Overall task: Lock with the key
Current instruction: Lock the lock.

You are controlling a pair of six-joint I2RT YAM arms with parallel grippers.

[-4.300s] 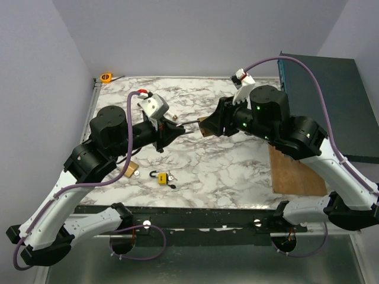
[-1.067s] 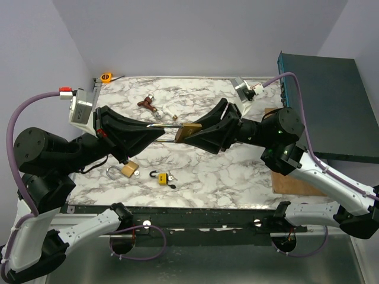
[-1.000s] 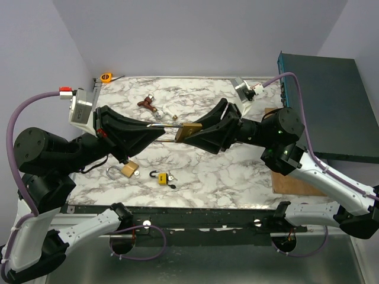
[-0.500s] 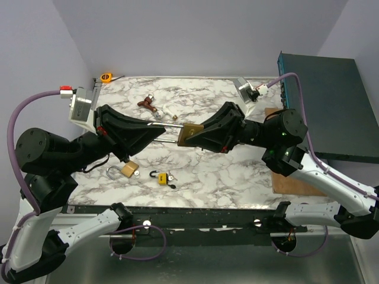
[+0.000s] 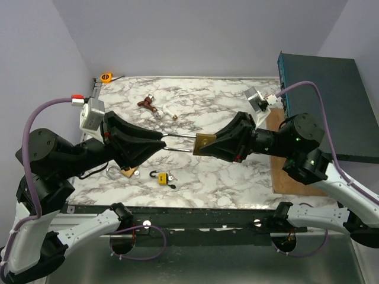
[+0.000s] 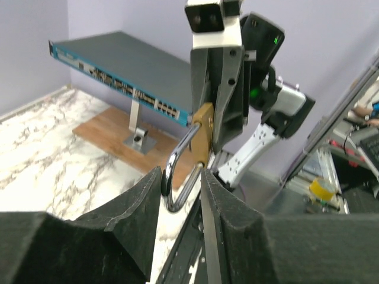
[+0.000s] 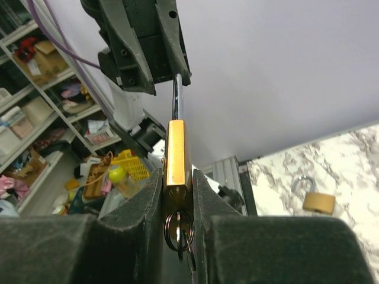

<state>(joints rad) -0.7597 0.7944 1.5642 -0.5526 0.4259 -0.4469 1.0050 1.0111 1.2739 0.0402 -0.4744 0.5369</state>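
Observation:
A brass padlock hangs in the air between my two arms, above the marble table. My right gripper is shut on its body, which shows in the right wrist view with a key ring hanging from its underside. My left gripper is opening around the steel shackle. In the left wrist view the shackle's loop sits between my fingers, with the padlock's body beyond. Whether the shackle is pressed home is not clear.
A yellow padlock with keys and another brass padlock lie on the near left of the table. A small reddish-brown tap lies at the back, an orange tape measure in the far left corner. A network switch stands over a wooden board at the right.
Both arms have carried the padlock higher and nearer. The right gripper has closed further on the body, and the left has begun to open around the shackle.

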